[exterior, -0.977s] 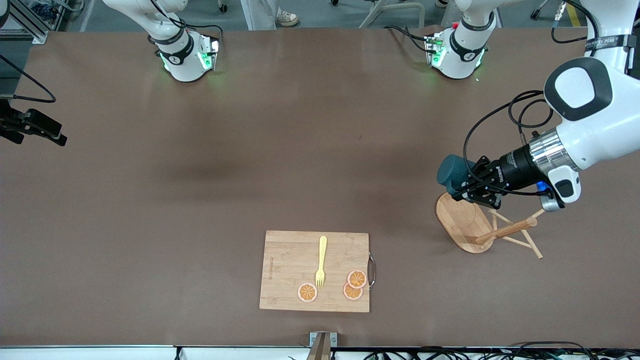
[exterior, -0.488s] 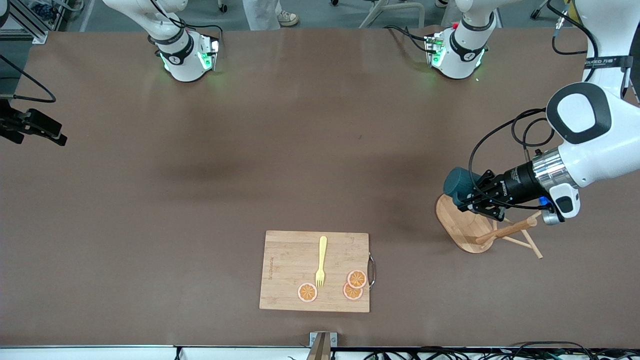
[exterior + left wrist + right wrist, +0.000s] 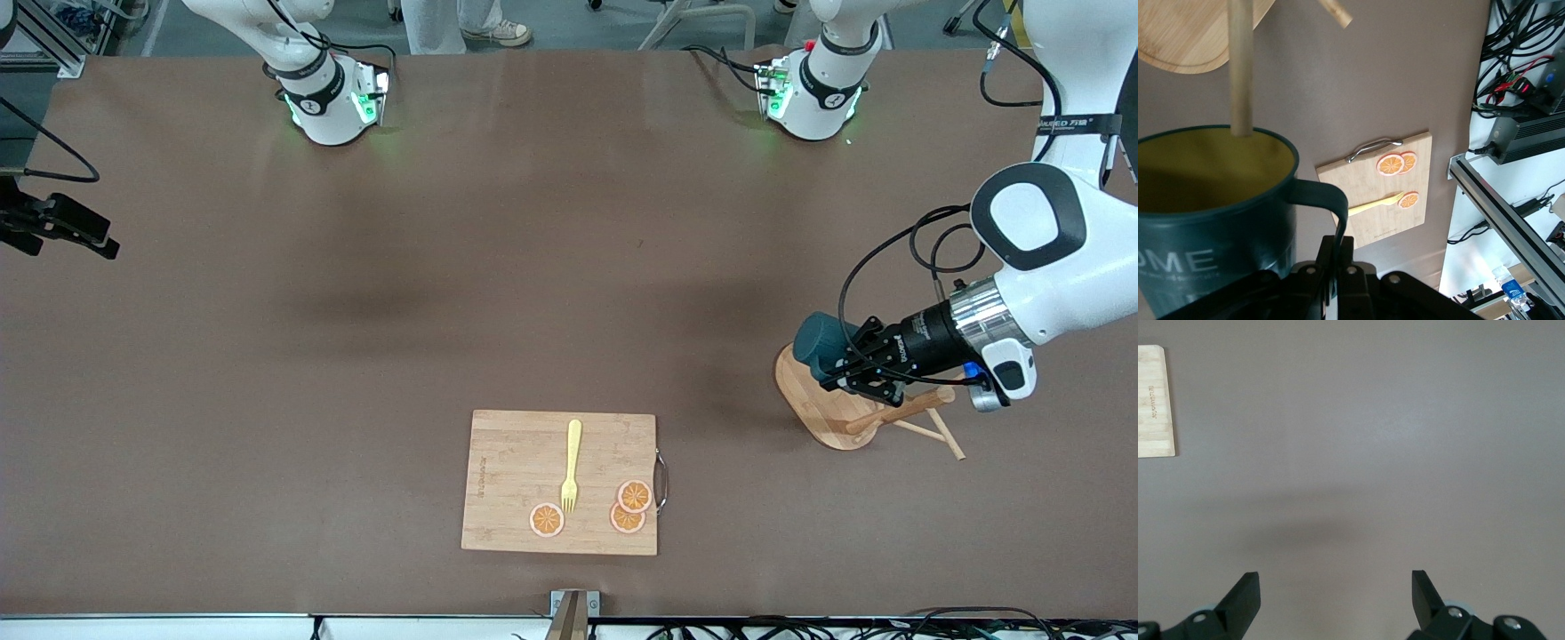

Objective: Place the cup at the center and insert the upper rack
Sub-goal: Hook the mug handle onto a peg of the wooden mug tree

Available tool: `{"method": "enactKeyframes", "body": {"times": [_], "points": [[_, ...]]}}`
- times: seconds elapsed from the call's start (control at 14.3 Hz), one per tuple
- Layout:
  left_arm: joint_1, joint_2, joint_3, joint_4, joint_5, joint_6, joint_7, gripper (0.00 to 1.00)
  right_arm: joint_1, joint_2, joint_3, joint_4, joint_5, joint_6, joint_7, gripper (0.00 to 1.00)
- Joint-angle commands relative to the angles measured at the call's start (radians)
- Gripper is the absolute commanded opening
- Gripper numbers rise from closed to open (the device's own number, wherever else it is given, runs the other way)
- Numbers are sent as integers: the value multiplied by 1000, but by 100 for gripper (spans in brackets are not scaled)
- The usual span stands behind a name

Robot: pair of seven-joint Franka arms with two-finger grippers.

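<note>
The left gripper (image 3: pixel 849 362) is clamped on the handle of the small, rigid, likely light dark teal mug (image 3: pixel 820 339), carried over the upright bamboo mug tree (image 3: pixel 831 404), while the right gripper (image 3: pixel 1335 597) waits, jaws apart.

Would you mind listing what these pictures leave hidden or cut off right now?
- Front view: the cup shows only its outside; the left gripper covers its handle and lettering.
- Front view: the right gripper is partly out of frame; the right wrist view shows its open fingers over bare table.
- Left wrist view: the upper rack is cut off by the edge; its base and one peg show.
- Left wrist view: the cup's lettering is partly cut off.
</note>
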Motion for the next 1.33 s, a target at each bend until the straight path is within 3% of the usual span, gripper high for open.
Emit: {"method": "enactKeyframes", "body": {"times": [0.0,1.12,1.19,1.26], "points": [[15,16,-5,23,-6,0,28,1,2,-23,-2,-16,-6,-4,-4,100],[90,82,-5,90,57,1,90,8,12,-23,-2,-16,-4,-6,-3,100],[90,82,-5,94,69,1,90,10,12,-23,-2,-16,-4,-4,-1,100],[92,82,-5,97,69,1,90,20,12,-23,-2,-14,-4,-3,-1,100]]}}
